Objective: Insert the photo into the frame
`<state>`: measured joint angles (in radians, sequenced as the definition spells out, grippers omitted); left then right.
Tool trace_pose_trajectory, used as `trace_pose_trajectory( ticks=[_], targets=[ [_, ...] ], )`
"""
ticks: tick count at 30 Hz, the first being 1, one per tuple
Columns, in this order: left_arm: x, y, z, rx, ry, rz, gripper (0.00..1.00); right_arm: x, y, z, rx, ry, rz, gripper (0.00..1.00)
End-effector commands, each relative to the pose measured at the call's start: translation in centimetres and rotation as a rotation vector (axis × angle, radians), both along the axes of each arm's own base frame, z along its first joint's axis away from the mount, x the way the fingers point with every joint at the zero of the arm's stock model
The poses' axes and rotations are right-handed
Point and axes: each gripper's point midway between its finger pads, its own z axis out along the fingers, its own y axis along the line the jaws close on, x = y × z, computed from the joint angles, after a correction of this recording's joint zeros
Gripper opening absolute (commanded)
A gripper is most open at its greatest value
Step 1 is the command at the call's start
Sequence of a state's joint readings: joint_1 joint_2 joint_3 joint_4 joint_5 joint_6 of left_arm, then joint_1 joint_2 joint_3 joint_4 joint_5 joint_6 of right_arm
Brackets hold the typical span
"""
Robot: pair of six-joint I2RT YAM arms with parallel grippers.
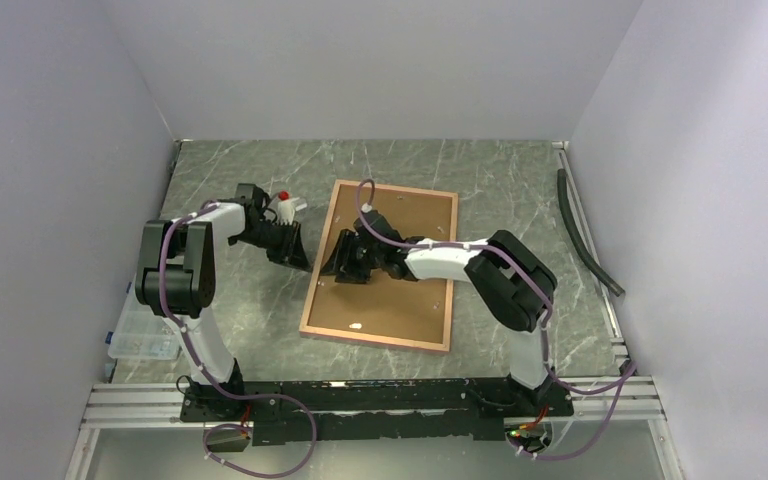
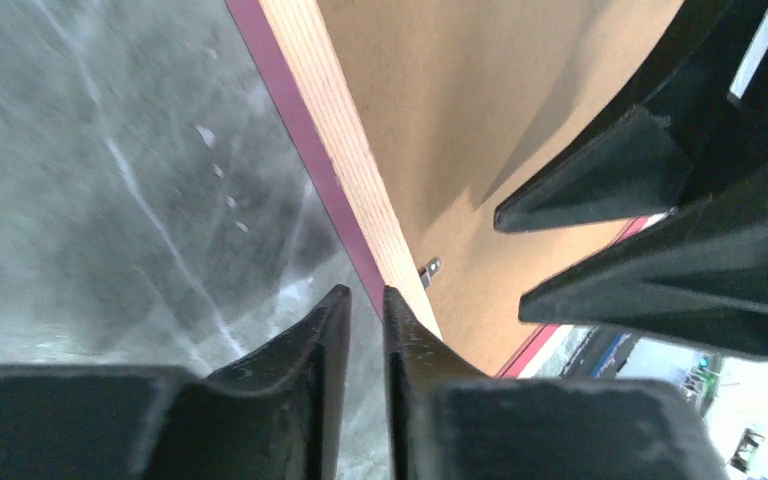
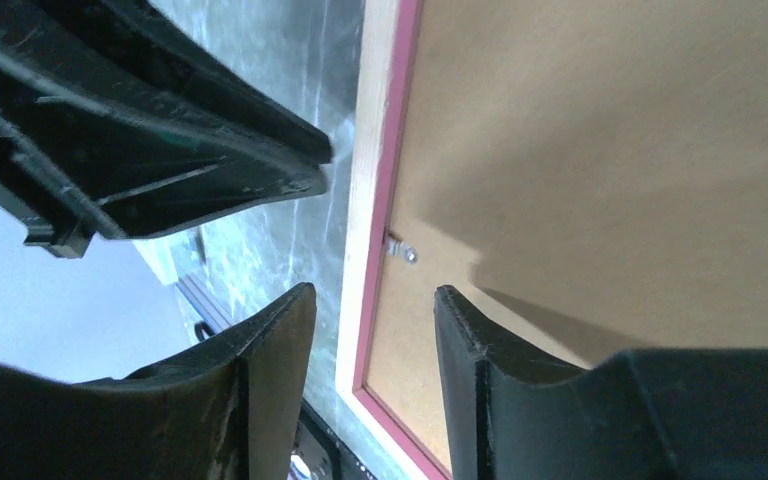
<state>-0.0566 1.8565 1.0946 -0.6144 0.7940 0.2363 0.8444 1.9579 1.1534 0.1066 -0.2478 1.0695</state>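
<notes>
The frame (image 1: 375, 340) lies back up on the marble table, its pale wood border (image 2: 335, 130) and pink inner lip around a brown backing board (image 1: 410, 300). The photo is hidden. My left gripper (image 2: 367, 300) is low at the frame's left edge, beside the border, its fingers a narrow gap apart with table and the border's edge showing between them. My right gripper (image 3: 373, 295) stands open just above that same left border (image 3: 375, 130), one finger over the table and one over the board (image 3: 610, 150). The two grippers (image 1: 315, 262) nearly meet tip to tip.
A small metal tab (image 3: 400, 250) sticks out of the border over the board, close to both grippers. A black hose (image 1: 585, 230) lies along the table's right side. A clear plastic box (image 1: 140, 335) sits on the table at the left edge. An aluminium rail (image 1: 360, 395) runs along the front.
</notes>
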Motion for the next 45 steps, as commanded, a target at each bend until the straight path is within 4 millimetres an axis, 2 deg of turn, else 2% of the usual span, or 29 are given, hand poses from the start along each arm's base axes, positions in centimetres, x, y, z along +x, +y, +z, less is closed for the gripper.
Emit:
trace_pose_trajectory(
  ticks=[1,4,6,10,14,17,22,36,45],
  targets=[
    [4.0,0.3,3.0,-0.007,-0.097,0.044,0.30,5.6,-1.7,4.0,0.076,-0.110,-0.074,0.54],
    [6.9,-0.1,4.4,-0.038,-0.132,0.065,0.46,9.4,-3.5,4.6,0.083,-0.135,-0.087,0.58],
    [8.9,-0.4,4.3,-0.053,-0.128,0.085,0.50,11.4,-4.2,4.4,0.084,-0.138,-0.083,0.59],
    [12.3,-0.9,3.6,-0.085,-0.098,0.121,0.48,14.7,-5.1,3.9,0.105,-0.132,-0.074,0.58],
    [13.9,-1.7,2.9,-0.129,-0.059,0.127,0.42,16.4,-4.9,3.2,0.115,-0.126,-0.065,0.54],
    [14.2,-2.1,2.6,-0.156,-0.055,0.121,0.35,17.2,-4.5,2.3,0.111,-0.113,-0.052,0.50],
    [13.3,-3.2,2.5,-0.217,-0.029,0.091,0.29,17.8,-3.9,0.9,0.117,-0.088,-0.054,0.50],
    [12.3,-3.2,-1.1,-0.113,0.007,0.082,0.22,17.5,-1.4,-1.6,0.097,-0.051,-0.036,0.48],
    [12.3,-3.0,-1.5,-0.099,0.009,0.094,0.19,17.6,-1.0,-2.6,0.078,-0.040,-0.047,0.46]
  ],
)
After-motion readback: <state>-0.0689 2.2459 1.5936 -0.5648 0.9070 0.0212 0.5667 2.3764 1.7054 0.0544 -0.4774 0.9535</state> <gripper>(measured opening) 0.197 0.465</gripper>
